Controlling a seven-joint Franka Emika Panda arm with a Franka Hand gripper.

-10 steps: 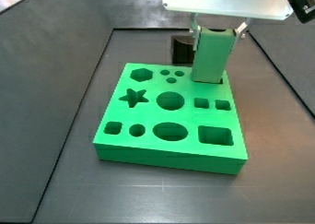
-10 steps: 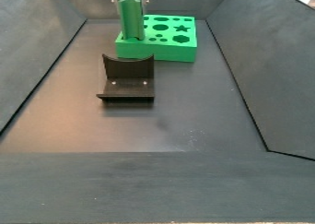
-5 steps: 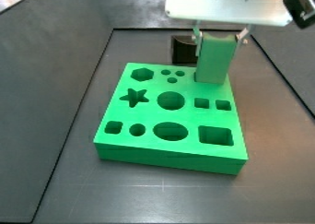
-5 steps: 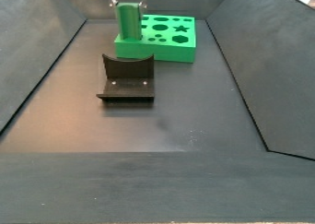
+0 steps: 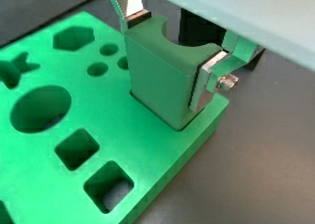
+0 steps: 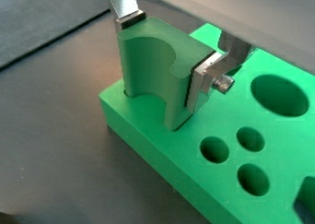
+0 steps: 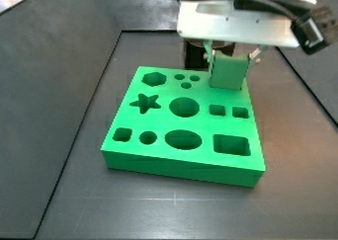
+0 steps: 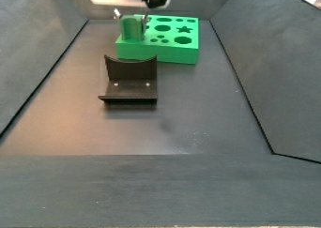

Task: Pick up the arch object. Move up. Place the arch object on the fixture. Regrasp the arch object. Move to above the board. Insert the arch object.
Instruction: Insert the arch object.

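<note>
Dark surface (image 8: 175, 119), fixture (image 8: 129, 79) empty | your tool (image 6: 164, 45) clamps the arch (image 6: 157, 73), partly sunk in the board (image 7: 158, 135) at its fixture-side edge | regrasp looks done; you have seating and release left.

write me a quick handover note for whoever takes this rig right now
Claw: shut on the arch, at the board's corner nearest the fixture.
Arch: upright, its lower end sunk into a hole at that corner in both wrist views; a good part of it is above the board.
Fixture: empty, on the floor beside the board.
Done: pick-up, fixture stop, regrasp, move over the board, judging by how things lie.
Left: press the arch fully in, open the claw, lift clear.
</note>
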